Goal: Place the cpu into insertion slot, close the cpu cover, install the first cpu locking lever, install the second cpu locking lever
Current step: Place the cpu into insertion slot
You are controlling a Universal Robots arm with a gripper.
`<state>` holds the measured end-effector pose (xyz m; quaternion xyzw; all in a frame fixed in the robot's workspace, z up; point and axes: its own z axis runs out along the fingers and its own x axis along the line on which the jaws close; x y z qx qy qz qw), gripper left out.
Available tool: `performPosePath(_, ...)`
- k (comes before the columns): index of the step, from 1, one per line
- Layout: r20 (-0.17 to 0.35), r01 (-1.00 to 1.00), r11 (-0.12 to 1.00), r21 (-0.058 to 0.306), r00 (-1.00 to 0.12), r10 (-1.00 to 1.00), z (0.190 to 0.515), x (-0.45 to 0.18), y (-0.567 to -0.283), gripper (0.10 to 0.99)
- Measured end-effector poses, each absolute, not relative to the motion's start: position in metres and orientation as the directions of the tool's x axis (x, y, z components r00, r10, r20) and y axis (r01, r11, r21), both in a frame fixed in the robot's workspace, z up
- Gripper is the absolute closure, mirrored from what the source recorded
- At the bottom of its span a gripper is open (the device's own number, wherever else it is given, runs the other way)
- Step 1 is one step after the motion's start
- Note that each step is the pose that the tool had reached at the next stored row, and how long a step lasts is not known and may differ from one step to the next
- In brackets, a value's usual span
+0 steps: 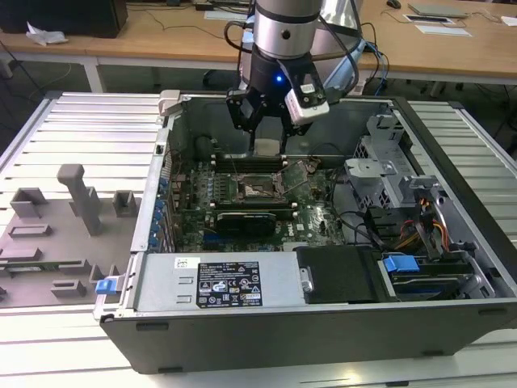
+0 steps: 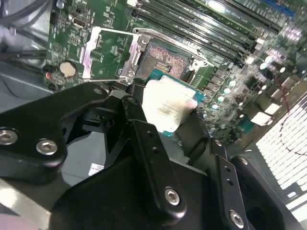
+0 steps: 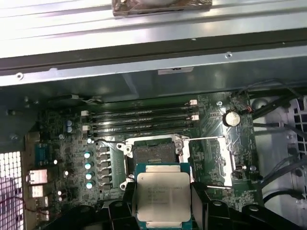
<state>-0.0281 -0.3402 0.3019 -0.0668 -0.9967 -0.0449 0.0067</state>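
The open case [image 1: 242, 339] lies on a ribbed metal table [image 1: 81, 121], with grey fixtures [image 1: 81, 198] on the exterior view's left. Inside, past a labelled silver box [image 1: 218, 283], the gripper [image 3: 162, 191] hangs over the green board [image 1: 315, 218]. Its jaws are clamped on the cpu [image 3: 162, 197], which sits above and clear of the bare slot [image 3: 152, 154]. The cover [image 3: 213, 160] is swung open beside the slot. Wooden desks [image 1: 161, 44] run behind.

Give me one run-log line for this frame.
gripper: shut on cpu | insertion slot: empty, cpu not seated | cpu cover: swung open
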Motion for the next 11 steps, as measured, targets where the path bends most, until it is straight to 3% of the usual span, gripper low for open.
performPosePath(11, 0.019, 0.452, 0.887, 0.089, -0.892, 0.452, 0.2999, -0.0281, -0.3403, 0.545)
